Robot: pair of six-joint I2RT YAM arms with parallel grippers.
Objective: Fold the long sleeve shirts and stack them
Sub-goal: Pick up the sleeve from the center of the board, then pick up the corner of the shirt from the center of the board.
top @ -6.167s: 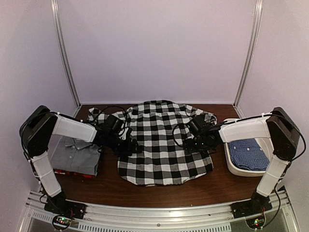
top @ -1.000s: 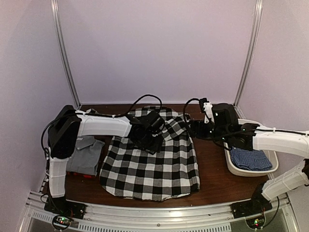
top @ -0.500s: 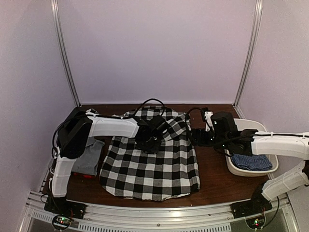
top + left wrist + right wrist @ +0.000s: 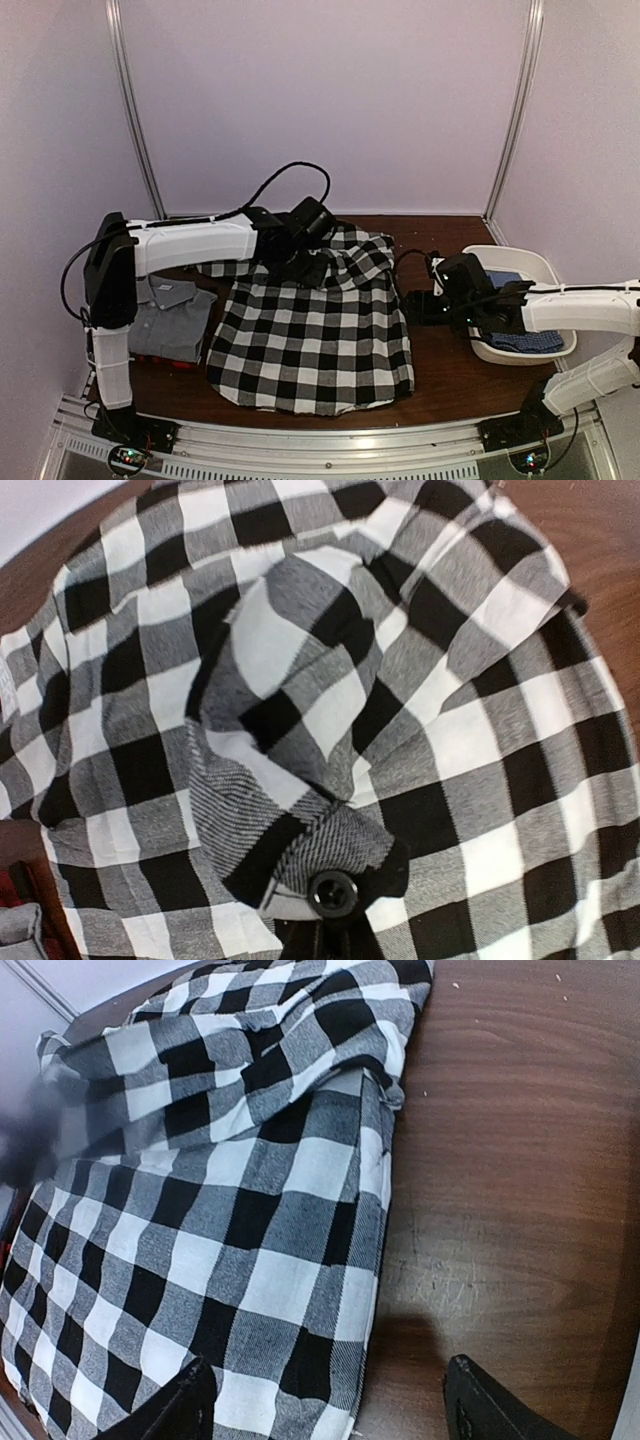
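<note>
Top external view shows the large black-and-white checked cloth shirt [image 4: 310,340] spread flat in the middle of the brown wooden tabletop [image 4: 440,385]. Its long axis runs from the near edge toward the back wall, with the bunched collar end farthest from the arm bases.

The left arm reaches across to that far end. The left end effector [image 4: 300,245] is clamped together on a striped cuff [image 4: 320,870] of this shirt; in the left wrist view a black round button [image 4: 331,892] sits right at the pinch. From the pinch, the body of the shirt lies toward the near edge and slightly to the right, so carrying the sleeve along the long axis would likely lay it down over the body.

The right end effector [image 4: 412,305] hovers just beside the shirt's right edge at about mid-length. Its fingers [image 4: 185,1405] stand apart and hold nothing. It is the nearer one to that right edge, while the left is the only one on the sleeve.

A folded plain grey shirt [image 4: 160,320] lies on the left over a red-and-black shirt [image 4: 175,363]. A blue fine-checked shirt [image 4: 520,340] waits in the white oval plastic tub [image 4: 545,268] on the right.
</note>
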